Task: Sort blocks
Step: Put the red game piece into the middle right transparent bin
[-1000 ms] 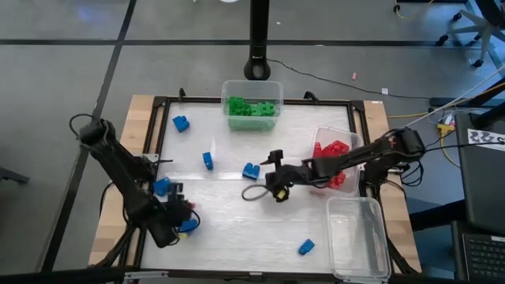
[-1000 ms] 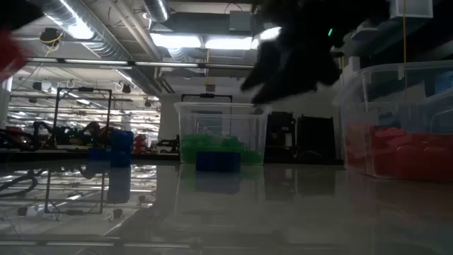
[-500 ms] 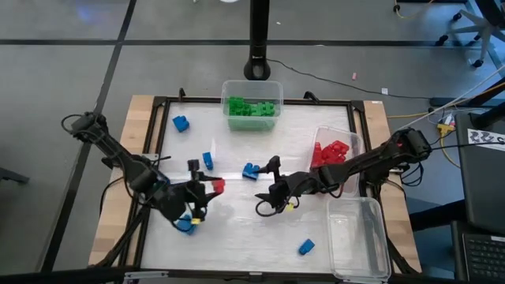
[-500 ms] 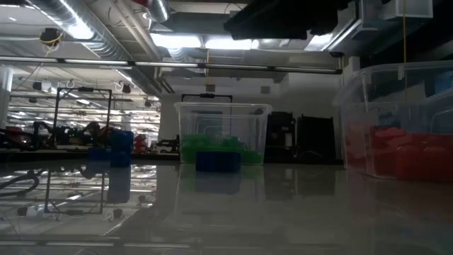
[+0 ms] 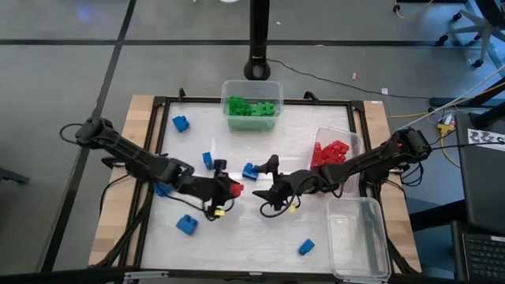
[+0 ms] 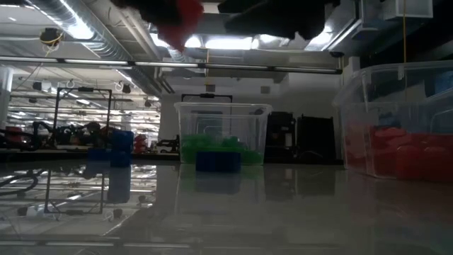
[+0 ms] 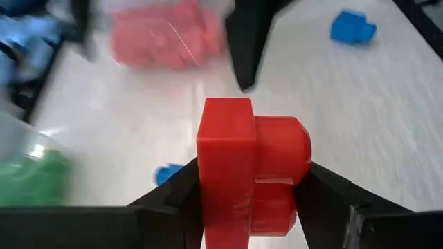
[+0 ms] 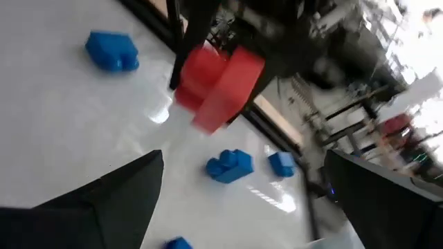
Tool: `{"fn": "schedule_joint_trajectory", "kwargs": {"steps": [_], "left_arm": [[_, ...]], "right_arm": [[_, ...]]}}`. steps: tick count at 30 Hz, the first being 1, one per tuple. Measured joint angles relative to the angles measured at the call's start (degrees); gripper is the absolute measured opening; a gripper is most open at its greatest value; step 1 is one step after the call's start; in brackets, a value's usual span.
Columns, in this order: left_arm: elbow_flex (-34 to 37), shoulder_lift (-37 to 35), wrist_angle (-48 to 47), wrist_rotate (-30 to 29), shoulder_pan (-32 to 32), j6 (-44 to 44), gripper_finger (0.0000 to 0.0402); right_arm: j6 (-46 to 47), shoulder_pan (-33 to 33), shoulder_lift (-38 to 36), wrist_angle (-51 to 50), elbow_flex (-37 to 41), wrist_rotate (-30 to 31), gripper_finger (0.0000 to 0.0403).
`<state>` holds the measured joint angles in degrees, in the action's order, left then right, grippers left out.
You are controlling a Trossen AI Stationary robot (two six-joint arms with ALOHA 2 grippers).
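Overhead, fluorescent tubes are glaring off the glossy white table (image 5: 252, 229) while the left gripper (image 5: 229, 189) is clamping a red block (image 5: 235, 189) above its middle, facing the wide-open right gripper (image 5: 268, 185), blue blocks (image 5: 186, 224) lying scattered around.

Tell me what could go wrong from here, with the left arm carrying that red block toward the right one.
1. The left gripper, shut on the red block, faces the open right gripper close by over mid-table; the fingers could clash.
2. The block could slip in a handover and land among the loose blue blocks.
3. The right arm lies beside the tub of red blocks and might nudge it.
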<state>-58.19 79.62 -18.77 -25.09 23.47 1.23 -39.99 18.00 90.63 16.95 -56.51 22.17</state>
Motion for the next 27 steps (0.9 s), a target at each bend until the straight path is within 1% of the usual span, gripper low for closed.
{"fn": "schedule_joint_trajectory", "kwargs": {"steps": [3, 7, 10, 13, 15, 19, 23, 27], "left_arm": [[0.0, 2.21, -0.08, 5.48, -2.76, -0.18, 0.0166], [0.01, 5.27, -0.09, 12.39, -6.47, -0.18, 0.0166], [0.02, 7.49, -0.24, 18.11, -8.97, -0.18, 0.0166], [0.02, 9.52, -0.96, 22.75, -10.75, -0.13, 0.0166], [0.02, 10.6, -0.95, 24.68, -11.59, -0.15, 0.0166], [0.02, 12.62, 0.72, 30.04, -12.98, -0.97, 0.0166], [0.02, 13.61, 2.02, 31.38, -13.53, -1.67, 0.0166], [0.02, 13.61, 2.24, 31.42, -13.77, -1.52, 0.0166]], "right_arm": [[-7.5, 0.0, 0.34, -0.57, 0.0, 0.46, 0.0397], [-16.55, 0.0, 1.99, -1.4, -0.05, -3.06, 0.0397], [-21.32, 0.0, 4.57, -1.85, -0.06, -3.49, 0.0397], [-24.2, 0.04, 6.69, -1.67, -0.02, -3.32, 0.0397], [-25.05, 0.02, 7.98, -1.37, -0.02, -3.28, 0.0397], [-27.99, 0.0, 10.72, 0.67, 0.02, -3.28, 0.0397], [-30.98, 0.0, 13.0, 3.55, 0.0, -3.29, 0.0394], [-32.79, -0.01, 13.94, 5.01, -0.2, -3.74, 0.0368]]}}
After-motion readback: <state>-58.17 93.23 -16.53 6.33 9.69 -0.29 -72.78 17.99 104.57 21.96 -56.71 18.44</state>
